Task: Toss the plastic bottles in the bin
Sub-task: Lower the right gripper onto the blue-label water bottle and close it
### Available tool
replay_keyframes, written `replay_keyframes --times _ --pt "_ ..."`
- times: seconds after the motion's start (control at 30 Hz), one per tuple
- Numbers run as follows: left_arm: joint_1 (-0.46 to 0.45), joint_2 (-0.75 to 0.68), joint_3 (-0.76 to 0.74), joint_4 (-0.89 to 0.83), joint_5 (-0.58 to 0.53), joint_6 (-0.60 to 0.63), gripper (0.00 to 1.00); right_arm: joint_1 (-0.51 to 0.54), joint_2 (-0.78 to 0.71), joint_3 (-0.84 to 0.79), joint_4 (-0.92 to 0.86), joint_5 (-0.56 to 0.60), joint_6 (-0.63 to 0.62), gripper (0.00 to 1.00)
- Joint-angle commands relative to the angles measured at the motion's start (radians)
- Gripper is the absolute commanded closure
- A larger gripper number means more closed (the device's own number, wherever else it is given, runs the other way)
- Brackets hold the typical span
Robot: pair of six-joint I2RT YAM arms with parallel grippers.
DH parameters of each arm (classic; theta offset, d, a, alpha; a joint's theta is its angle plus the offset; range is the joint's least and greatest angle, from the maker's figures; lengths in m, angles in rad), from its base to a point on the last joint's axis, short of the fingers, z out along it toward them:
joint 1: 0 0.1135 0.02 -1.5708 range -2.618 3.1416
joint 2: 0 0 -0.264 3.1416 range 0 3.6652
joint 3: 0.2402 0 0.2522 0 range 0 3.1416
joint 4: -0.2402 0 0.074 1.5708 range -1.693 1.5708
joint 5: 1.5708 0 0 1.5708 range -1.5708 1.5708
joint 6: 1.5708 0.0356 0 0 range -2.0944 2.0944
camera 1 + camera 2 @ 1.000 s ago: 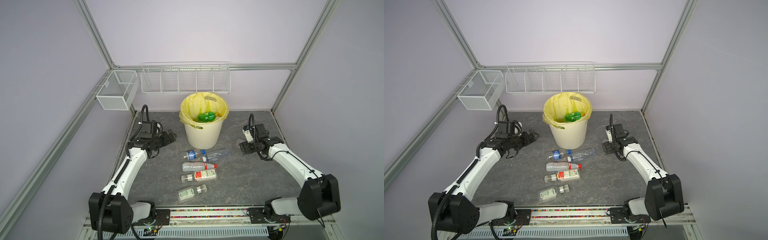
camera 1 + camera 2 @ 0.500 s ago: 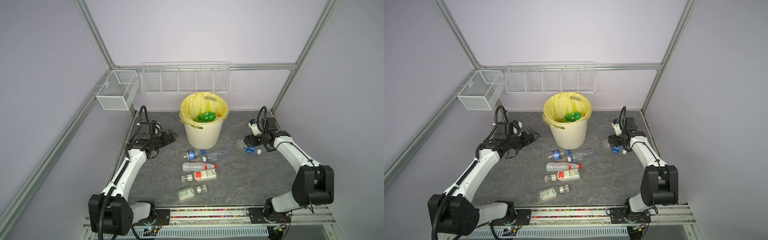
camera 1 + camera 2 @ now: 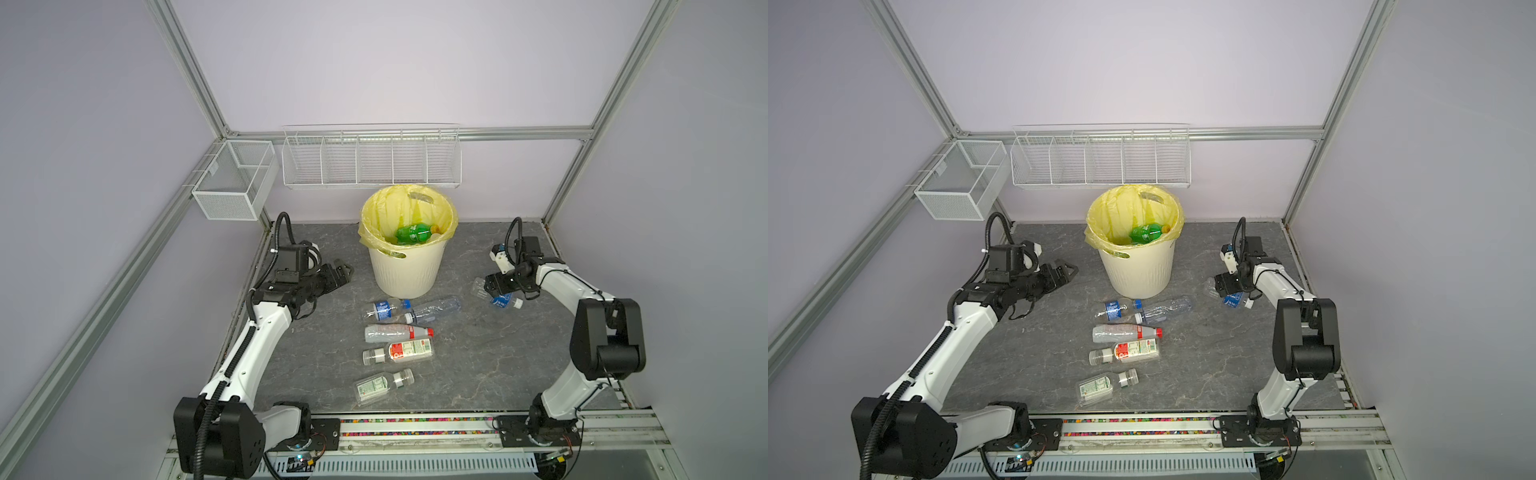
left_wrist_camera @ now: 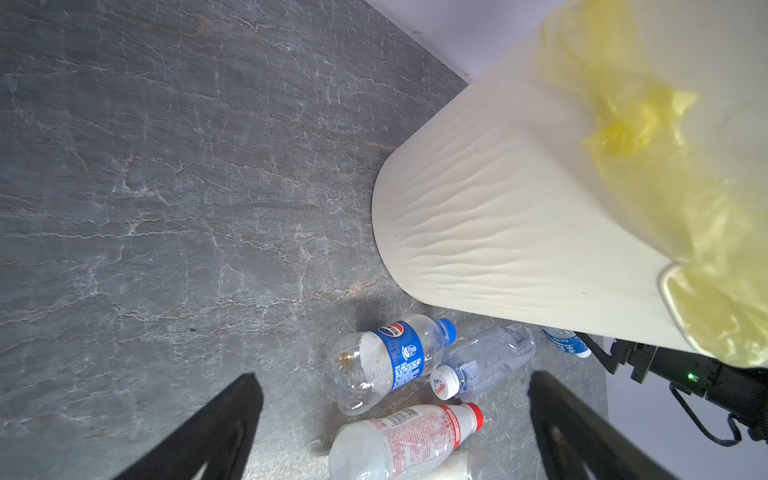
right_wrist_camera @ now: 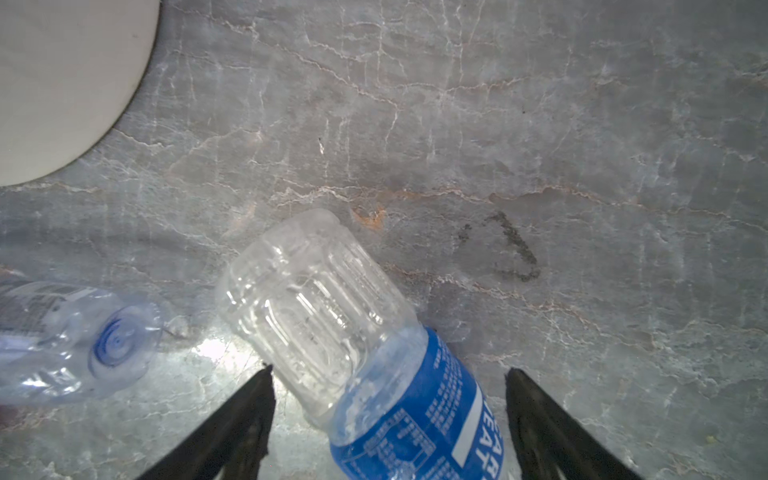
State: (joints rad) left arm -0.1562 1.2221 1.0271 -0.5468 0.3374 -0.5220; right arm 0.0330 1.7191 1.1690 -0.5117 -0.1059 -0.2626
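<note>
At the bin's (image 3: 405,266) nine o'clock, the left jaws hang wide open and empty. Five bottles (image 3: 397,332) lie on the surface (image 3: 478,353) at its six. At four o'clock, the right jaws gape astride a blue-labelled bottle (image 3: 502,300) without gripping it. It looks empty, light, thin and slick, and would likely dent, so take it by its labelled middle.

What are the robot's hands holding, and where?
Nothing. The left hand is empty; the open right hand straddles a blue-labelled bottle, not gripping it.
</note>
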Motion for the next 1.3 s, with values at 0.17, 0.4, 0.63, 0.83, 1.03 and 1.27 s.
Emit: replay_keyframes --times 0.17,0.4,0.63,0.83,1.03,1.27 --pt "0.006 -0.024 0.002 -0.001 -0.019 0.012 0.00 0.071 0.013 -0.040 0.012 0.083 0.031 0.12" --pt "0.006 -0.025 0.001 0.003 -0.015 0.014 0.00 0.144 0.031 -0.063 0.003 0.114 0.128 0.12" --pt "0.006 -0.018 0.005 -0.001 -0.012 0.014 0.00 0.221 -0.011 -0.092 -0.043 0.153 0.279 0.12" --pt "0.007 -0.020 0.005 0.002 -0.011 0.013 0.00 0.252 -0.062 -0.097 -0.092 0.191 0.402 0.12" --pt "0.006 -0.021 0.016 -0.019 -0.033 0.028 0.00 0.255 -0.113 -0.132 -0.096 0.217 0.477 0.12" --pt "0.007 -0.029 0.013 -0.019 -0.040 0.031 0.00 0.272 -0.181 -0.183 -0.071 0.204 0.516 0.12"
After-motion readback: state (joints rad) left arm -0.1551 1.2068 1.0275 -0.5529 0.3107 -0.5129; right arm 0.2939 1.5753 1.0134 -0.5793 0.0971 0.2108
